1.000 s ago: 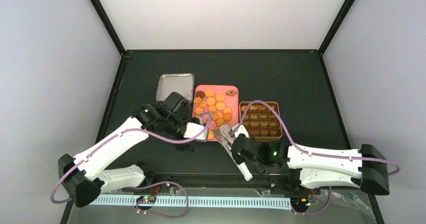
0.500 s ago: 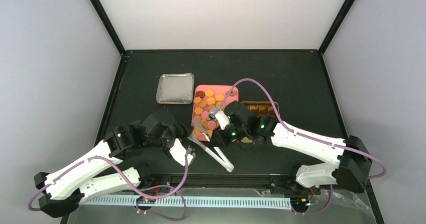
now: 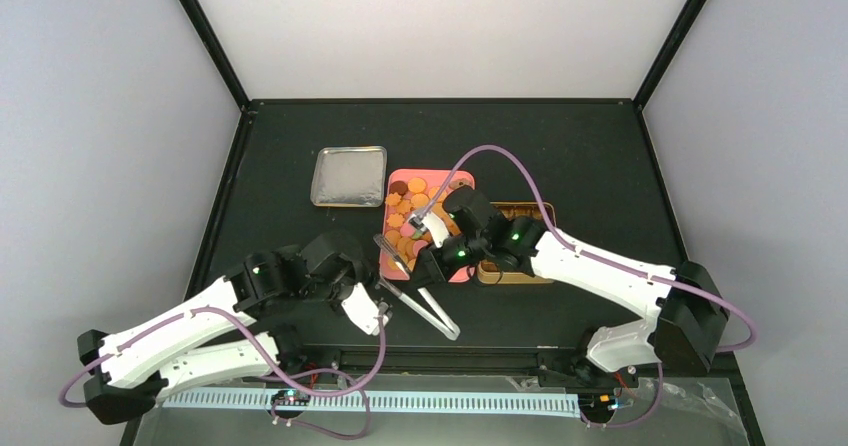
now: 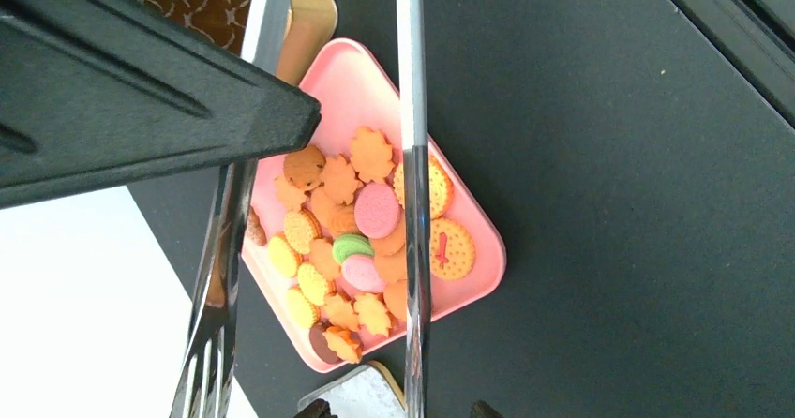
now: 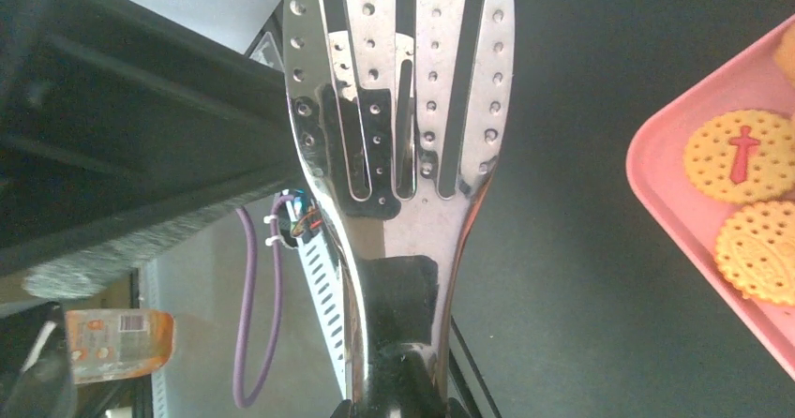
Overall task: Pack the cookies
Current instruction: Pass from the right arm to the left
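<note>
The cookies (image 3: pixel 415 211) (image 4: pixel 361 240) lie heaped on a pink tray (image 3: pixel 440 176) (image 4: pixel 347 81): mostly orange and yellow, with a few pink, one green and one dark brown. My right gripper (image 3: pixel 428 266) (image 5: pixel 401 407) hangs over the tray's near edge. It is shut on metal tongs (image 3: pixel 425 311) (image 5: pixel 403 109), whose slotted head reaches out in front of it. My left gripper (image 3: pixel 375 316) (image 4: pixel 399 409) is near the tray's front-left corner. It is open, with a fingertip on each side of one tong arm (image 4: pixel 412 109) and not touching it.
A gold tin (image 3: pixel 520 209) (image 4: pixel 309 15) with brown cups stands right of the tray, partly under my right arm. Its silver lid (image 3: pixel 348 176) (image 4: pixel 361 395) lies left of the tray. The table's near edge and light strip are close behind both grippers.
My right arm has swung the tongs left from beside the tin to the tray's near edge. My left gripper stayed near the tray's front-left corner, and its jaws have narrowed.
</note>
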